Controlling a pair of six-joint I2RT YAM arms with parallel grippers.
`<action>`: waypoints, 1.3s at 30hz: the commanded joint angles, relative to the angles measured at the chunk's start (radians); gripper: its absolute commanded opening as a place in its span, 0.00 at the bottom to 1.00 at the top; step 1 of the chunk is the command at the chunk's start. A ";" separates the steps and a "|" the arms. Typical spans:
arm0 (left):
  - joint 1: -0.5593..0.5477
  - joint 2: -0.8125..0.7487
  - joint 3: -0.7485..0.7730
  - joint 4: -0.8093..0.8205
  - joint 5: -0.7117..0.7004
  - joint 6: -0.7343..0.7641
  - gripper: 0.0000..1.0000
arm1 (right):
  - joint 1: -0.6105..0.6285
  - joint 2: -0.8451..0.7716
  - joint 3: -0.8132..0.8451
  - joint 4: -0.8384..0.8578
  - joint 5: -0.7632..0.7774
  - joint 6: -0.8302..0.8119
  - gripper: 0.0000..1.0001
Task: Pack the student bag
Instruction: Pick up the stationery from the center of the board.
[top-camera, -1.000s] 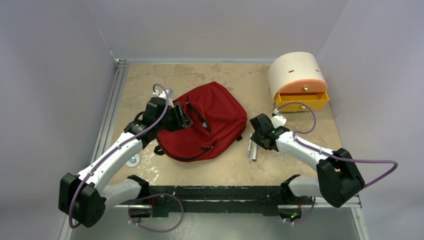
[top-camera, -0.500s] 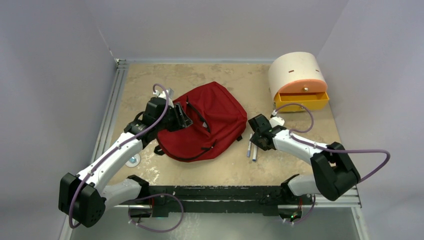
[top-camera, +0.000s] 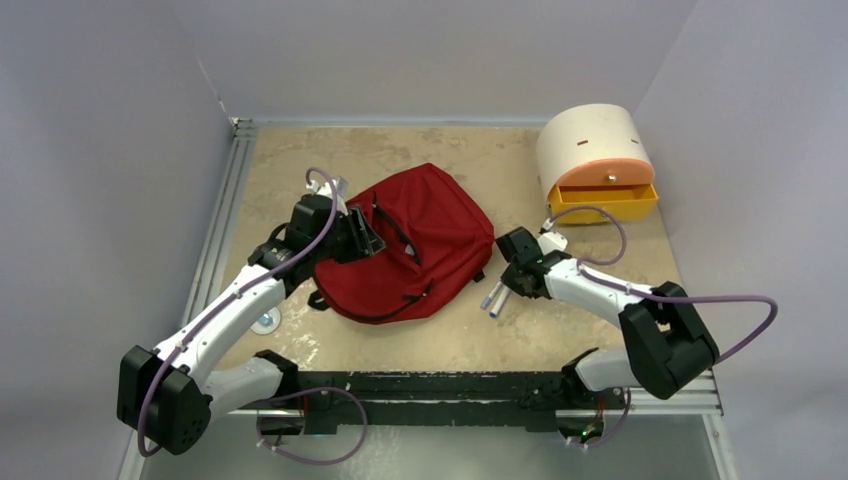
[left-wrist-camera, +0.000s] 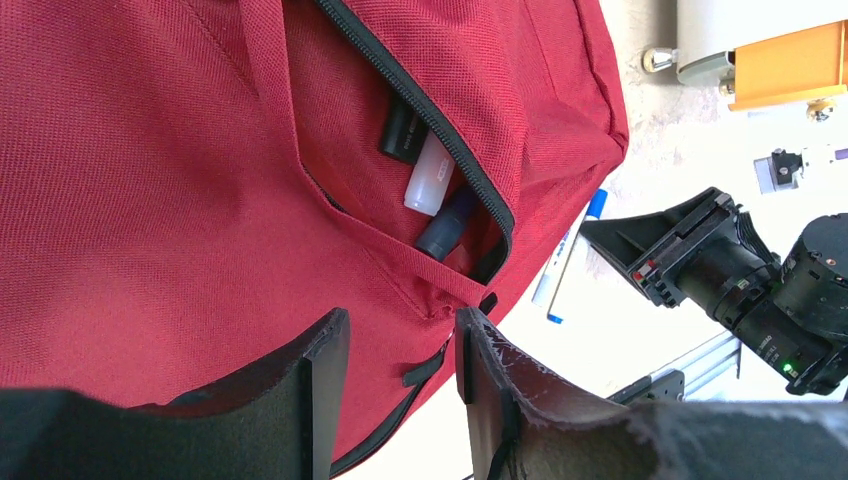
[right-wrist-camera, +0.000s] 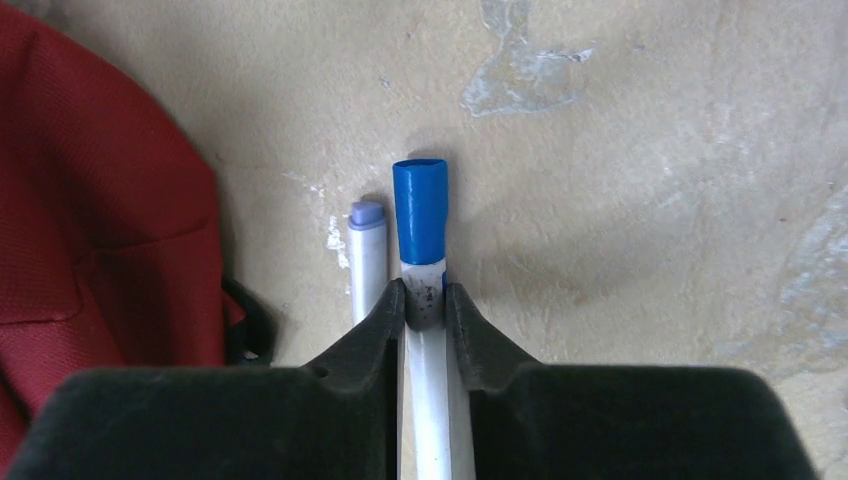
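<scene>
The student bag (top-camera: 425, 250) lies in the middle of the table, dark red, with its front pocket (left-wrist-camera: 470, 190) unzipped. A black, a white and a dark blue pen-like item (left-wrist-camera: 432, 178) show inside the pocket. My left gripper (top-camera: 365, 235) hovers over the bag's left side, its jaws (left-wrist-camera: 400, 370) apart with only fabric behind them; one fingertip (left-wrist-camera: 468, 335) is at the pocket's puckered lower corner. My right gripper (right-wrist-camera: 425, 305) is shut on a white marker with a blue cap (right-wrist-camera: 420, 210) lying on the table right of the bag. A second, purple-tipped marker (right-wrist-camera: 367, 255) lies alongside it.
A cream-and-orange rounded drawer box (top-camera: 595, 155) stands at the back right with its yellow drawer (top-camera: 603, 201) pulled out. A small round disc (top-camera: 266, 322) lies beside the left arm. A black strap loop (right-wrist-camera: 250, 320) of the bag lies close to the markers.
My right gripper has reached a little left and closed on the blue-capped marker; both markers now lie slanted, nearer the bag. The left arm and bag have not moved.
</scene>
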 joint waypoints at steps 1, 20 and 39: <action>0.005 -0.016 0.031 0.031 0.014 -0.016 0.42 | -0.005 -0.053 0.001 -0.068 0.029 0.043 0.08; -0.007 0.051 0.075 0.283 0.364 -0.059 0.45 | -0.002 -0.402 0.086 0.430 -0.384 -0.233 0.00; -0.122 0.147 0.053 0.477 0.320 -0.132 0.40 | 0.157 -0.146 0.237 0.723 -0.526 -0.099 0.00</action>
